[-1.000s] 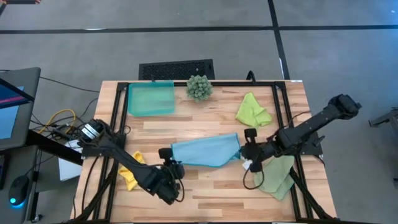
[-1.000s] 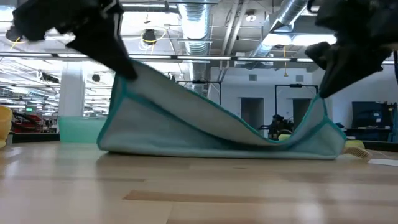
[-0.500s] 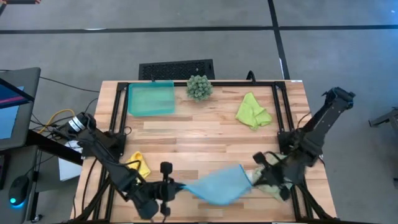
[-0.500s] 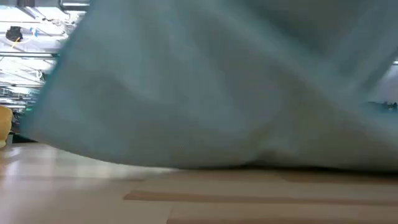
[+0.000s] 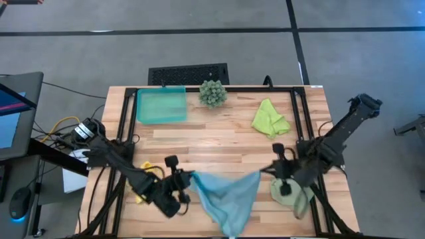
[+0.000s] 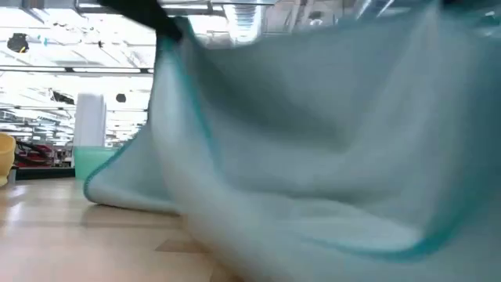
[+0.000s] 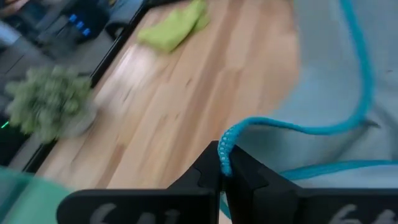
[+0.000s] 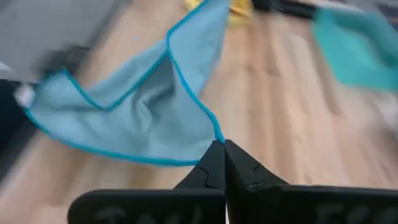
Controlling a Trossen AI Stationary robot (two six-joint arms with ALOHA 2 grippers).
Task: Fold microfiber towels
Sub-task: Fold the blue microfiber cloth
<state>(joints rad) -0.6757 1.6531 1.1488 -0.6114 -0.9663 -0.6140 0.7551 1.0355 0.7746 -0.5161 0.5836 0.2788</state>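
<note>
The light blue towel (image 5: 226,196) is stretched between my two grippers over the table's near middle, and its body trails toward the near edge. In the low view the towel (image 6: 313,141) fills most of the frame. My left gripper (image 5: 188,178) and my right gripper (image 5: 263,174) are each shut on an upper corner. The yellow towel (image 5: 141,186) lies crumpled, partly under my left arm. The pale sage towel (image 5: 292,197) lies partly under my right arm. The lime green towel (image 5: 270,118) lies crumpled at the far right. My left gripper pinches the blue towel's left corner by its teal hem (image 7: 225,148) between its two fingers. The towel falls away from the fingers toward the near edge. My right gripper pinches the towel's right corner at the hem (image 8: 217,135) between its two fingers. The cloth spreads away from the fingertips (image 8: 214,155), and the top edge between the two grippers sags a little.
A teal plastic tray (image 5: 161,105) stands at the far left and a spiky green plant (image 5: 213,93) at the far middle. Bare wood lies between them and the blue towel. Cables run off the table's left side.
Both grippers, shut on the blue towel's corners, have swung toward the table's near edge and then come back a little toward the far edge. The towel, which sagged on the table between them, has swung over and now trails toward the near edge.
</note>
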